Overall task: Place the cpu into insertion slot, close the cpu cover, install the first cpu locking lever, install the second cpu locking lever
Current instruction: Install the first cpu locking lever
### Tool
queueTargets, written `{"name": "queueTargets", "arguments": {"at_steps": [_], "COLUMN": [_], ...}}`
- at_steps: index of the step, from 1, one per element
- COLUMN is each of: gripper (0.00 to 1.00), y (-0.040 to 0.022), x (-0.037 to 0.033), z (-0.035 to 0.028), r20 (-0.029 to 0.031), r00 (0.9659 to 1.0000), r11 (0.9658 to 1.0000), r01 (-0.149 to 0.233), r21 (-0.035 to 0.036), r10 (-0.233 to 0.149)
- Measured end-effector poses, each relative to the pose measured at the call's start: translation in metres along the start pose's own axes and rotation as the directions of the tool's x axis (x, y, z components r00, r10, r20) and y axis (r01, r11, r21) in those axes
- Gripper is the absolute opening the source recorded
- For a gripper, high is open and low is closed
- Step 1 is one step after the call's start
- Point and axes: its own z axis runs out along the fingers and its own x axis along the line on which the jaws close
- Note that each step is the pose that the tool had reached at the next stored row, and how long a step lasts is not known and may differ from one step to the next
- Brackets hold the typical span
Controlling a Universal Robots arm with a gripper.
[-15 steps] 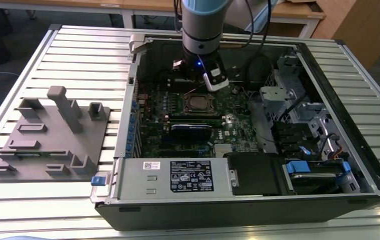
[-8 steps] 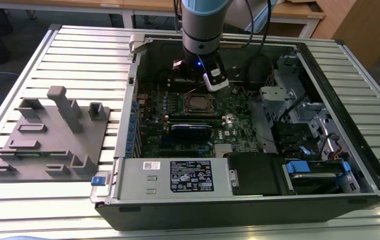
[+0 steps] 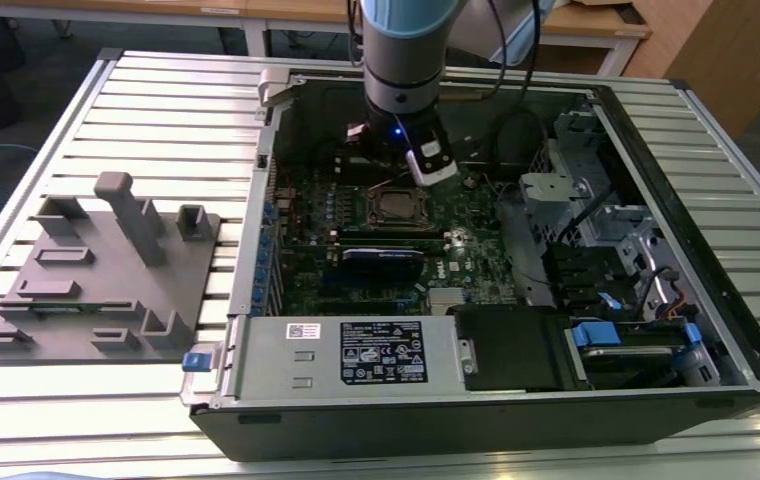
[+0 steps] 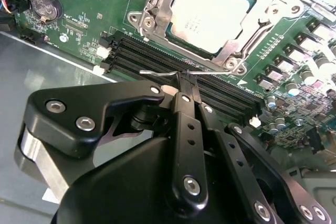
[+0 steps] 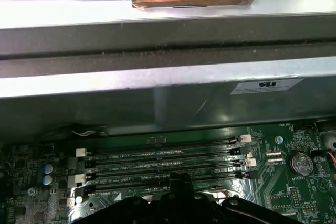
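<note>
Exterior view: even overhead light, bright on the slatted table (image 3: 153, 100), while the computer case (image 3: 487, 430) is shadowed inside. Second wrist view: soft glare on the cpu (image 4: 210, 11) and cpu cover (image 4: 160, 3); the black gripper (image 4: 187, 77), close to the lens, reads dark. First wrist view: pale reflected bands on the case wall (image 5: 157, 106).

Work surface: slatted aluminium table (image 3: 127, 110), pale grey, with ribs running across the exterior view. Overhead light glares off the slats nearest the camera. Behind the table stands a wooden desk (image 3: 193, 8) on white legs. At the exterior view's right is a light wood cabinet (image 3: 727, 50). Floor (image 3: 47, 45) is dark grey-blue and in shade.
</note>
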Motion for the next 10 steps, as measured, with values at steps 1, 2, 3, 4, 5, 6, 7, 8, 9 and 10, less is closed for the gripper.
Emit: {"name": "queueTargets", "arguments": {"at_steps": [1,2,3,4,5,6,7,8,9,10], "gripper": [0.11,0.11,0.11,0.11,0.11,0.11,0.11,0.11,0.11,0.11], "y": [-0.0001,-0.0002,-0.0003,-0.0005,-0.0007,-0.0008,-0.0008,-0.0008,-0.0009,-0.0009], "x": [0.0001,0.0001,0.0001,0.0001,0.0001,0.0001,0.0001,0.0001,0.0001,0.0001], "z": [0.0003,0.0007,0.0013,0.0017,0.0022,0.0024,0.0025,0.0026,0.0028,0.003], "r20": [0.0017,0.0067,0.0121,0.0176,0.0232,0.0288,0.0324,0.0343,0.0358,0.0378], "r00": [1.0,0.9998,0.9992,0.9983,0.9971,0.9956,0.9944,0.9937,0.9932,0.9924], "r11": [1.0,0.9998,0.9993,0.9985,0.9974,0.996,0.9949,0.9943,0.9938,0.9931], "r01": [-0.005,-0.021,-0.038,-0.055,-0.072,-0.09,-0.101,-0.107,-0.111,-0.117], "r21": [0.0003,0.0009,0.0013,0.0019,0.0025,0.0031,0.0035,0.0034,0.0032,0.0031], "r10": [0.005,0.021,0.038,0.055,0.072,0.09,0.101,0.107,0.111,0.117]}}
